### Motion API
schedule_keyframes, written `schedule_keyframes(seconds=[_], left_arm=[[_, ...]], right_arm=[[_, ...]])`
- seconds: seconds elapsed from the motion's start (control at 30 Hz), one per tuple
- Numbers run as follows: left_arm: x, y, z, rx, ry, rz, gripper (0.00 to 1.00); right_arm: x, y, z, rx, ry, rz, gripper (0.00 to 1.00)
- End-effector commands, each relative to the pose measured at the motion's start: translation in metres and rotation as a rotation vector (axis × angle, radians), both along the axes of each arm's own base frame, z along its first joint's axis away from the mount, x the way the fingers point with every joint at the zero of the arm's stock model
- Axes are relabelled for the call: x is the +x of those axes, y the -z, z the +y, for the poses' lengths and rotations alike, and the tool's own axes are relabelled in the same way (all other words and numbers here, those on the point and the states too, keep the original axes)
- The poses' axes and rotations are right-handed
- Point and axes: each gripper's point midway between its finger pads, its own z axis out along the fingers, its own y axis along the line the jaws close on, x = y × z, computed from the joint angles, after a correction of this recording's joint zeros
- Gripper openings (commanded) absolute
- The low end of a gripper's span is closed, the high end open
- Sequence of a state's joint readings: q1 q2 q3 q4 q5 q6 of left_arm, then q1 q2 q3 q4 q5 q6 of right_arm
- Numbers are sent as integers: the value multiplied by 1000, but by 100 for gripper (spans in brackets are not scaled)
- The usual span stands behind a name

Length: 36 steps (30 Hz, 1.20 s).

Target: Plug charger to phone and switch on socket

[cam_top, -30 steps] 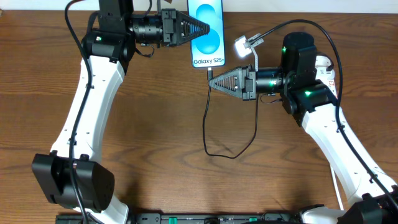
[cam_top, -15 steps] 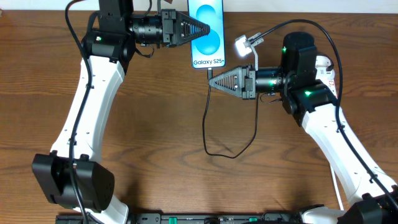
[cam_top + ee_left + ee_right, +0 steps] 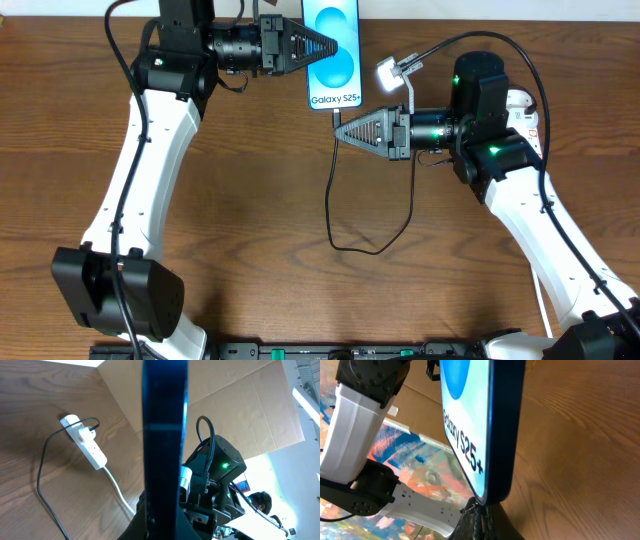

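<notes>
The phone (image 3: 332,55), cyan screen with "Galaxy S25+", is at the top centre, held on its left edge by my left gripper (image 3: 325,47), which is shut on it. In the left wrist view the phone (image 3: 165,435) shows edge-on. My right gripper (image 3: 340,128) is shut on the plug tip of the charger (image 3: 333,190), right under the phone's bottom edge (image 3: 487,435). In the right wrist view the tip (image 3: 479,509) meets that edge. The black cable loops down and back up to the right. The socket (image 3: 86,444) has a white plug, with the black cable in it, toward its far end; in the overhead view it (image 3: 519,100) is mostly hidden under my right arm.
The socket's white cord (image 3: 117,491) runs along the table toward my right arm's base. A bright white light (image 3: 392,70) sits above my right gripper. The cable loop (image 3: 372,245) lies on the wood in the middle.
My right gripper is still just below the phone's bottom edge. The left arm and phone have not moved.
</notes>
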State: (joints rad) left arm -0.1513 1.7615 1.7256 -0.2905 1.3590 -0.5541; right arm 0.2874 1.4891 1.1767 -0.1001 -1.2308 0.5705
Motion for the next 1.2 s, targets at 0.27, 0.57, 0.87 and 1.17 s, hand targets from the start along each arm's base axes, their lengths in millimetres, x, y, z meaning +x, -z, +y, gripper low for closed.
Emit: schedule_keyframes(seconds=[0.27,0.57,0.87,1.17], left_arm=[[-3,-8,1,-7,11,-42,7],[-2,-8,1,-6,7,-42,7],[0,-7,1,-1,-3,-42,7],[0,-7,1,-1,-3,-43,7]], right_arm=[[-7,-7,2,10,-18,-8,1],[-7,-7,2,10,-18,-5,1],[-9,-7,6,9,-27,-5,1],[-8,-6,5,7,-19,-7,1]])
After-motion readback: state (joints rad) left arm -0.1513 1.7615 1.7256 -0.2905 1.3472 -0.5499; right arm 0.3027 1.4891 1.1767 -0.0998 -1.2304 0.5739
